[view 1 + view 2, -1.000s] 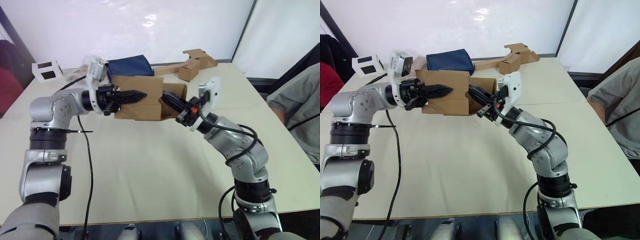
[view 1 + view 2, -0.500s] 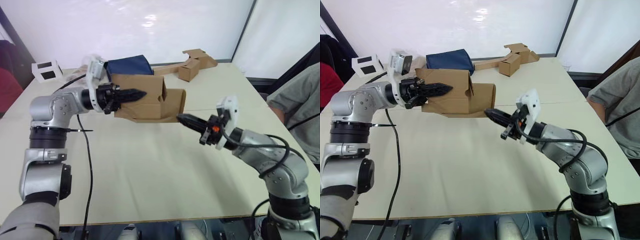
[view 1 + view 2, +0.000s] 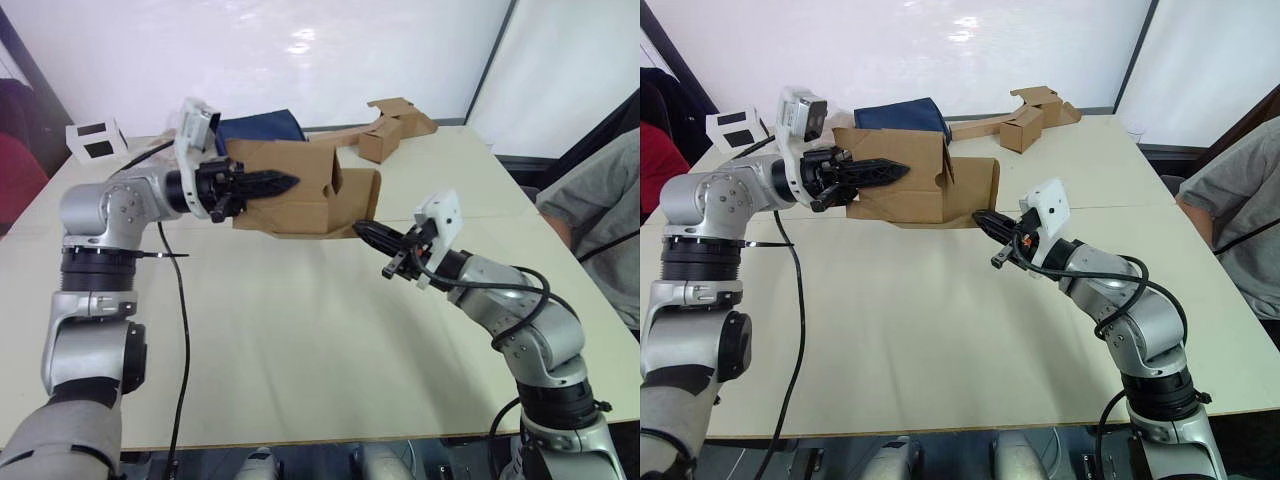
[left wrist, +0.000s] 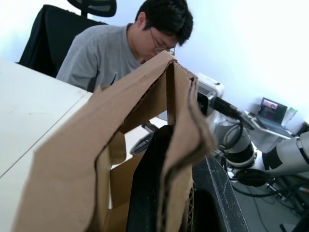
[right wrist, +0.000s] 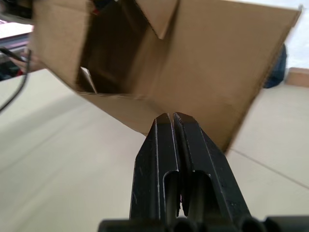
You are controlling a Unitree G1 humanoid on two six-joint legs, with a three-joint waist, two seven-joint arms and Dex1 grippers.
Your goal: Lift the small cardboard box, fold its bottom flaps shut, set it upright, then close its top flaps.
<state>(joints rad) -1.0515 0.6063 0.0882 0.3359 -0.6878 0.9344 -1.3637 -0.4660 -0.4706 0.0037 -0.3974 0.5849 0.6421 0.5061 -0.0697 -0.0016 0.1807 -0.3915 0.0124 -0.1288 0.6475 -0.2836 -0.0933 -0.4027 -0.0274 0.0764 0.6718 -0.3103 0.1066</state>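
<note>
Jaws of the right gripper [image 5: 173, 117] are pressed together with nothing between them, tips pointing at the lower edge of the small cardboard box [image 3: 300, 195], just short of it or barely touching; contact cannot be settled from these views. Left gripper [image 3: 280, 183] has its jaws clamped on a side wall of the box, one finger [image 4: 149, 183] inside the cavity and the other on the outside face. Box is held well above the table [image 3: 300, 330], lying on its side with its long axis roughly level and running from the left gripper toward the right one. Open end faces the right arm, and the flaps [image 5: 251, 72] there, judged to be the bottom flaps, stand open, the large one splayed outward and a smaller one [image 5: 161, 17] hanging at the mouth. Step in hand, by my reading: folding those flaps shut, with the left arm as holder and the right as pusher. Key relation: the open end lies directly ahead of and slightly above the right tips, so the closed fingers can work as a single prod sweeping a flap inward across the mouth. Risk: pushing along the box axis could twist it in the left grip. Beyond, on the table: a dark blue cloth bag [image 3: 262, 130], loose cardboard pieces [image 3: 395, 122], a white cube with black squares [image 3: 92, 140]. A seated person [image 3: 600, 215] is at the right edge.
</note>
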